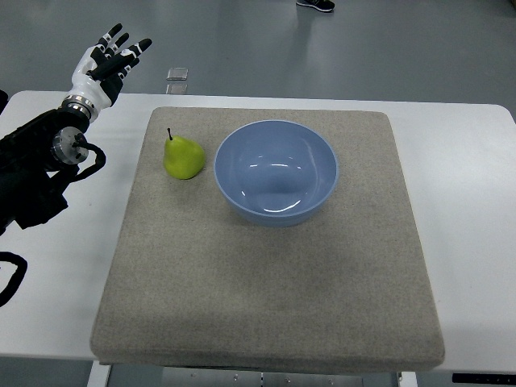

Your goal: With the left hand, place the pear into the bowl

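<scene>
At the far left the left hand [106,58] hangs above the back corner of the white table [459,201], fingers spread and relaxed with nothing in them, its dark forearm coming in from the left edge. It is well apart from the fruit, so the reach has not really started. Moving right, the pear [183,157] stands upright on the grey mat [266,298], stem up, near the mat's left edge and just beside the blue bowl [276,171] without visibly touching it. The bowl is empty and sits toward the back middle of the mat. The right arm does not show. The main risk, as I judge it, lies in the narrow gap between pear and bowl: fingers closing around the fruit from the bowl side could strike the rim and push the bowl, or fail to wrap fully. An upright pear is also top-narrow and likely to tip or roll if a fingertip nudges it before the grasp closes, and its smooth skin may slip in a loose grip during the lift over the rim.
</scene>
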Available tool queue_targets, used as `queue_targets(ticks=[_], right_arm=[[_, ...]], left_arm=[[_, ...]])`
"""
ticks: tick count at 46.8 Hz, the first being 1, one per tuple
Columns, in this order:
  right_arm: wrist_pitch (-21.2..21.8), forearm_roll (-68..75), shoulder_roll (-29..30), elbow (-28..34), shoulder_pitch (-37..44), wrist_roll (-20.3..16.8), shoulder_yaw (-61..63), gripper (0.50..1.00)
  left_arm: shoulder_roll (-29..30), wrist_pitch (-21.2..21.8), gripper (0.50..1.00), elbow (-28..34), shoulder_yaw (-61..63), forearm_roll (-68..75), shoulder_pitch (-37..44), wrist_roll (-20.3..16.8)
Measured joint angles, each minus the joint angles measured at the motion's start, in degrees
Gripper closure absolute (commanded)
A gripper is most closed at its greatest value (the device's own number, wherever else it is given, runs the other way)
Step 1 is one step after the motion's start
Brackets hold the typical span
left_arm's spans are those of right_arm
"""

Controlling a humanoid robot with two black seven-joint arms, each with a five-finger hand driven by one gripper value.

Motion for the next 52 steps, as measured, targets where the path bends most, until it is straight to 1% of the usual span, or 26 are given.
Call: queue_targets(ticks=[11,18,43,52], right_arm=[[0.0,0.0,0.0,0.0,0.0,0.0,0.0,0.574],[0.0,0.0,0.0,0.0,0.0,0.0,0.0,0.574],[0.0,0.0,0.0,0.0,0.0,0.0,0.0,0.574],[0.0,0.0,0.0,0.0,0.0,0.0,0.0,0.574]], left_arm=[[-0.1,0.0,0.512,0.0,0.1,0.0,0.0,0.0],[-0.1,0.0,0.51,0.0,0.4,0.1,0.0,-1.2],[0.2,-0.3,0.51,-0.4,0.9,0.3,-0.4,-1.2],[0.6,-0.8,0.51,-0.7,2.5,5.4,-1.1,-0.8]])
